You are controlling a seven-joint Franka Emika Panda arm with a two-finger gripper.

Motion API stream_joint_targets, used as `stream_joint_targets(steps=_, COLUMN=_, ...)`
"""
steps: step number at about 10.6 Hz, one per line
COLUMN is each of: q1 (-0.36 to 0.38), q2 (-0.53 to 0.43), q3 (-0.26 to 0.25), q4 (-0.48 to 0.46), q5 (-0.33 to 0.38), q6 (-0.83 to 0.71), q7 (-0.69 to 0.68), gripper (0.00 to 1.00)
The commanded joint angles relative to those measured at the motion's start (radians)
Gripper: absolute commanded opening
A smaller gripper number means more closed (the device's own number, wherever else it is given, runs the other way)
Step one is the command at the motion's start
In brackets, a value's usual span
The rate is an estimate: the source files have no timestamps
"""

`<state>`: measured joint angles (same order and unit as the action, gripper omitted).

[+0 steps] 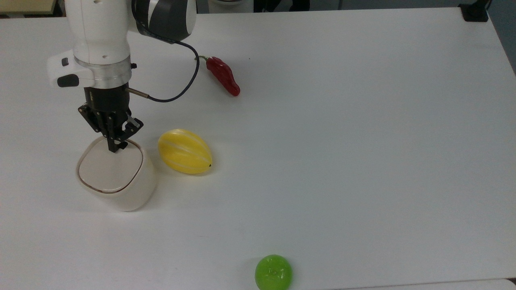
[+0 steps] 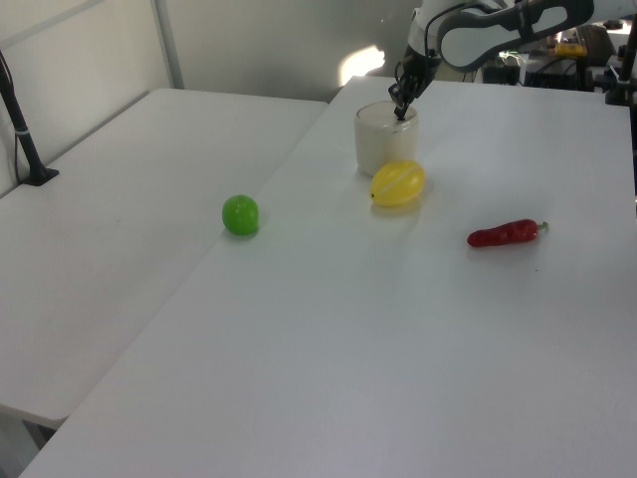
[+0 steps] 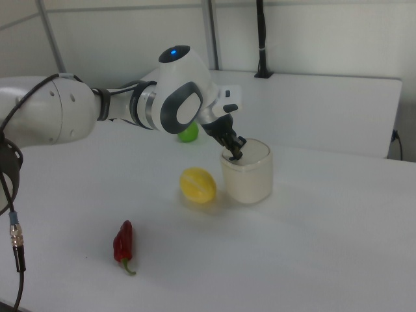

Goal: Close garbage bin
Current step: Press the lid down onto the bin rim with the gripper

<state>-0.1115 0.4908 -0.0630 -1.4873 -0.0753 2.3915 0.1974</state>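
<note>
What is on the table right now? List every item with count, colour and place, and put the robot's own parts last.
garbage bin: one, cream-white, at the top view's left, lid lying flat in its rim.
melon: one, yellow with pale stripes, just to the top view's right of the bin, apart from it.
chili pepper: one, red, farther up in the top view, beyond the melon.
round fruit: one, green, at the top view's bottom edge.
table: one, white, under everything.
cable: one, dark, looping from the arm's wrist.
arm: one, white and grey, above the bin.
gripper: one, black, fingers together, tips on the lid near its far edge.
</note>
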Motion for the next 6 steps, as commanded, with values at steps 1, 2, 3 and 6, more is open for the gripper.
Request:
stream_joint_targets(steps=1, q1=0.007, q2=0.006, q3=-0.006, q4=-0.030, q5=0.005, q6=-0.017, q7=-0.024, gripper=0.00)
stream_joint_targets(steps=2, q1=0.009, q2=0.000, q3=-0.006, q4=-0.025, q5=0.005, q6=-0.018, q7=-0.022, gripper=0.00)
stream_joint_targets(steps=3, q1=0.010, q2=-0.011, q3=-0.006, q4=-0.022, q5=0.005, q6=-0.021, q7=-0.022, gripper=0.00)
stream_joint_targets(steps=6, q1=0.041, q2=-0.072, q3=-0.006, q4=-0.022, q5=0.003, q6=-0.079, q7=-0.021, gripper=0.00)
